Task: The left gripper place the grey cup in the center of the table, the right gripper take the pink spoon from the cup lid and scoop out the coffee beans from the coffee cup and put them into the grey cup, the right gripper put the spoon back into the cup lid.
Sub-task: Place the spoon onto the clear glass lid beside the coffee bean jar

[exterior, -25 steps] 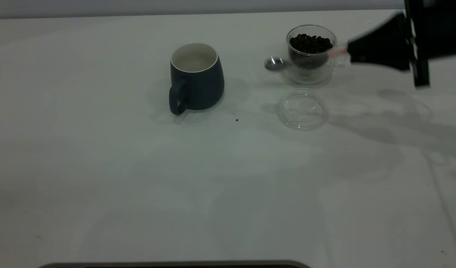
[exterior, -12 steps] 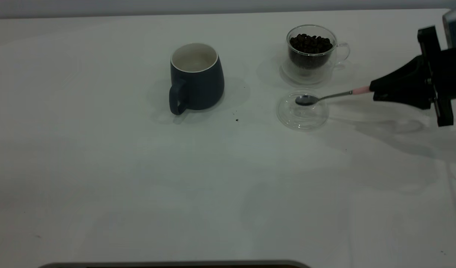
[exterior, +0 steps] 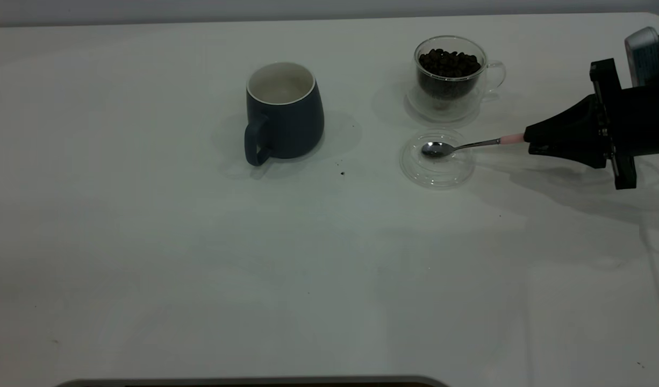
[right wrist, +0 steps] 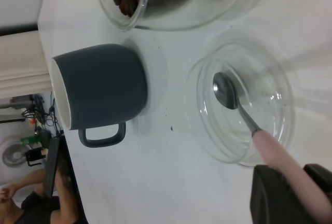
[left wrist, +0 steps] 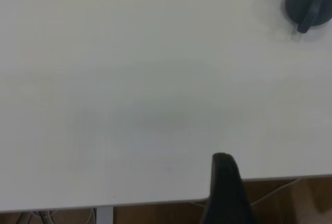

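Pink spoon [exterior: 472, 144] with its steel bowl over the cup lid [exterior: 437, 167], low inside the rim, handle end clamped in the right hand [exterior: 528, 138]; whether the bowl touches the glass, impossible to tell. Lid on the desk [exterior: 147, 242] just in front of the coffee cup [exterior: 450, 78], coffee beans [exterior: 449, 62] heaped to its brim. Grey cup [exterior: 284, 110] upright near the middle, well apart to the left, handle toward the camera.

Probably the put-back step. Risks from here:
- Letting go with the handle held high: spoon likely to tip on the rim and slide out onto the desk.
- Pressing down or dragging: light glass lid likely to skid or flip.
- Withdrawing with the handle snagged: spoon pulled back out.
- Swinging wide: coffee cup nudged, beans spilled.

Left hand [left wrist: 224, 182] parked at the desk's edge, far from the cup; open or closed, cannot tell.
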Motion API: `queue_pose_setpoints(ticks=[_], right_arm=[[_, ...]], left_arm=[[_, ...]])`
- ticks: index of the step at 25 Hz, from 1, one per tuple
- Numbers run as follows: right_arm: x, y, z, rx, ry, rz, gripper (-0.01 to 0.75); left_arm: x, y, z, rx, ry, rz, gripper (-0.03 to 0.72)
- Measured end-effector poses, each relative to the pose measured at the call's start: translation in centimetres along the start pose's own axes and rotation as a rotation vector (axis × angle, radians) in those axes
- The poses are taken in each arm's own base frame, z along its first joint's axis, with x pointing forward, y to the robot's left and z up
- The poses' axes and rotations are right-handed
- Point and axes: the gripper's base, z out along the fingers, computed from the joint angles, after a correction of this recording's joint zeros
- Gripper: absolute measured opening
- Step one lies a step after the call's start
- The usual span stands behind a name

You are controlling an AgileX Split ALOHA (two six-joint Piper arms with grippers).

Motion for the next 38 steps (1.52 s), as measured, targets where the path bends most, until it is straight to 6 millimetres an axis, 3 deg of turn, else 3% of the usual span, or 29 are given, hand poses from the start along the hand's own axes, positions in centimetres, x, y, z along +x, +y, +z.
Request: queue_pose_setpoints(ticks=[8,20,30,34,38], right_arm=[[0.8,-1.4,1.1,-0.05,0.002,0.013,0.114],[1.1,-0.9,2.4,-0.051,-0.021,-0.078,0.114],[1.9,-2.3,3.3,-0.093,-0.023,-0.044,0.117],[2.0,-2.4,3.4,-0.095,-0.022,-0.06,0.174],[2.0,-2.4,3.3,-0.101,-0.022,-0.065,0.318]], left_arm=[[0.0,0.0,0.0,0.0,0.0,0.0,0.565],[0.0,0.0,0.0,0.0,0.0,0.0,0.565],[0.0,0.0,0.0,0.0,0.0,0.0,0.565],[0.0,0.0,0.0,0.0,0.0,0.0,0.565],[0.0,0.0,0.0,0.0,0.0,0.0,0.565]])
